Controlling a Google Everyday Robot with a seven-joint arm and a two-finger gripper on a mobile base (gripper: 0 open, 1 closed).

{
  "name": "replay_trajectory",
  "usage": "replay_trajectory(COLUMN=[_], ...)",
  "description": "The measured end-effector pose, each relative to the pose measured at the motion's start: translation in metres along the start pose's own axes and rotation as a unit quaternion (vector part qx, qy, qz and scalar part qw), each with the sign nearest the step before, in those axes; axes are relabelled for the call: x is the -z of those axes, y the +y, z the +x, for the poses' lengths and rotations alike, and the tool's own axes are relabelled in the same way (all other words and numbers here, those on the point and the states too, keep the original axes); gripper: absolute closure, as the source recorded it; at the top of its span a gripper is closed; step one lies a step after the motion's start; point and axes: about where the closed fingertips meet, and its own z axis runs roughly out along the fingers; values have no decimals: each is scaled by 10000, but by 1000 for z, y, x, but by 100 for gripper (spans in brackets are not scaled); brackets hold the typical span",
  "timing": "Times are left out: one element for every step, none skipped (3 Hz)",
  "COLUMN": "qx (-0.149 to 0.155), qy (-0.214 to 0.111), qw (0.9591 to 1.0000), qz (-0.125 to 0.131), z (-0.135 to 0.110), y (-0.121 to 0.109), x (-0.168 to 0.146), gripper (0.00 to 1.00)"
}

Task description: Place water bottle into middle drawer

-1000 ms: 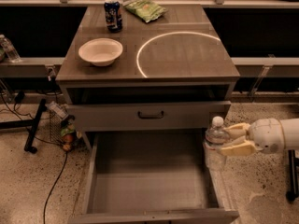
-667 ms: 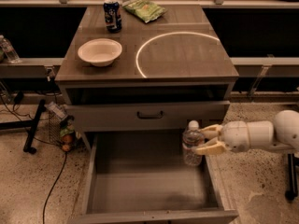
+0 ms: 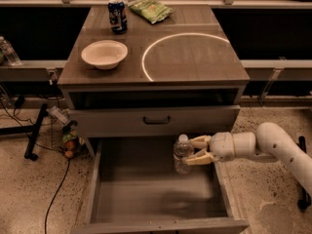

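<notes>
The water bottle [image 3: 182, 153] is a small clear bottle with a white cap, held upright. My gripper [image 3: 194, 149] is shut on the water bottle, gripping it from the right around its upper body. The white arm reaches in from the right edge. The bottle hangs over the right rear part of the open middle drawer [image 3: 146, 199], a wide grey box pulled out below the cabinet. The bottle's base is a little above the drawer floor.
The cabinet top [image 3: 195, 57] holds a white bowl [image 3: 104, 54], a blue soda can [image 3: 117, 16] and a green chip bag [image 3: 152, 8]. A drawer front with a black handle [image 3: 156, 120] is just above. Another clear bottle [image 3: 9, 51] stands far left. Cables and black stand legs [image 3: 36, 130] lie on the floor left.
My gripper has carried the water bottle leftward, from outside the drawer's right wall to over the drawer's interior.
</notes>
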Motion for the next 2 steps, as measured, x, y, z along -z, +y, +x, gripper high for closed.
replay_trajectory(qx=[71,51], qy=[-168,-168], qw=[9994,9982], qz=[306,575], z=[53,76], y=[-6,-12], x=[-37,-49], gripper=[100,100])
